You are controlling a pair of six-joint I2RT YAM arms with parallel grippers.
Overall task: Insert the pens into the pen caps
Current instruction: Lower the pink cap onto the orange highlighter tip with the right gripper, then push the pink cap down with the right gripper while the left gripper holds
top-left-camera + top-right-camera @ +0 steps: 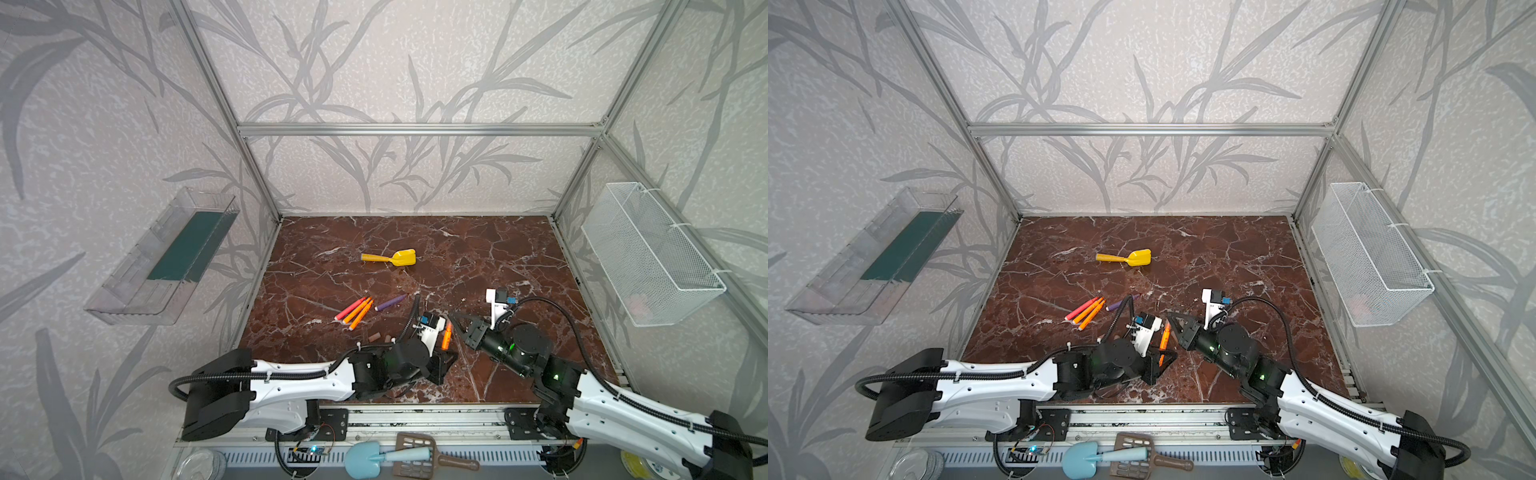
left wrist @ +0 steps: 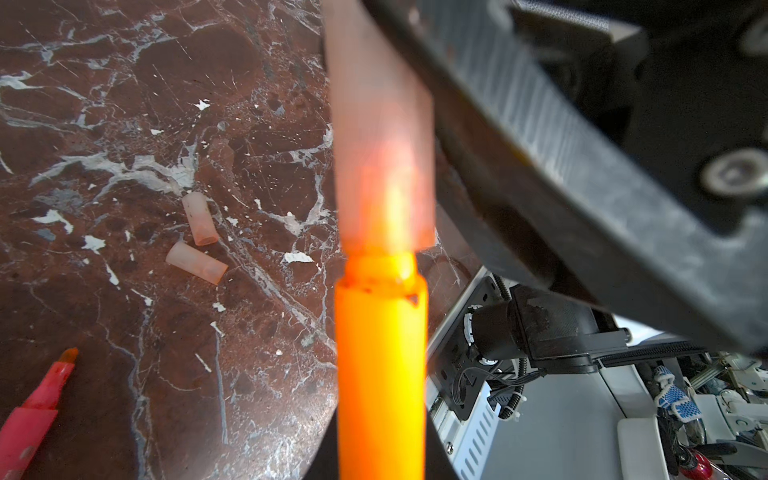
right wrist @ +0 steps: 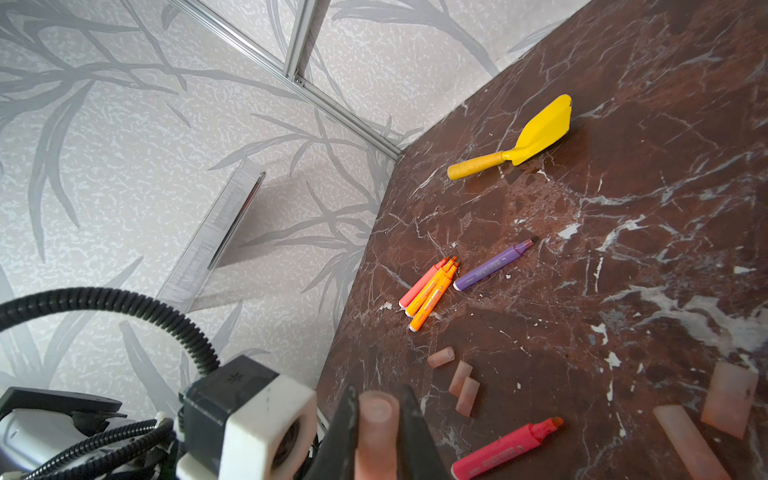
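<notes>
My left gripper (image 1: 446, 353) (image 2: 380, 457) is shut on an orange pen (image 1: 446, 337) (image 2: 380, 365), held tip up near the table's front middle. My right gripper (image 1: 454, 318) (image 3: 376, 415) is shut on a translucent pinkish pen cap (image 2: 380, 145) (image 3: 376, 432). In the left wrist view the cap sits partly over the pen's tip, which glows through its lower end. One pink-red and two orange pens (image 1: 354, 310) (image 3: 430, 291) lie together, a purple pen (image 1: 390, 302) beside them. Another pink-red pen (image 3: 505, 449) and loose caps (image 3: 460, 377) (image 2: 196, 262) lie close by.
A yellow toy shovel (image 1: 390, 257) lies mid-table behind the pens. A white wire basket (image 1: 648, 253) hangs on the right wall and a clear tray (image 1: 162, 257) on the left wall. A blue scoop (image 1: 365, 457) and a brown spatula (image 1: 419, 453) lie below the front rail.
</notes>
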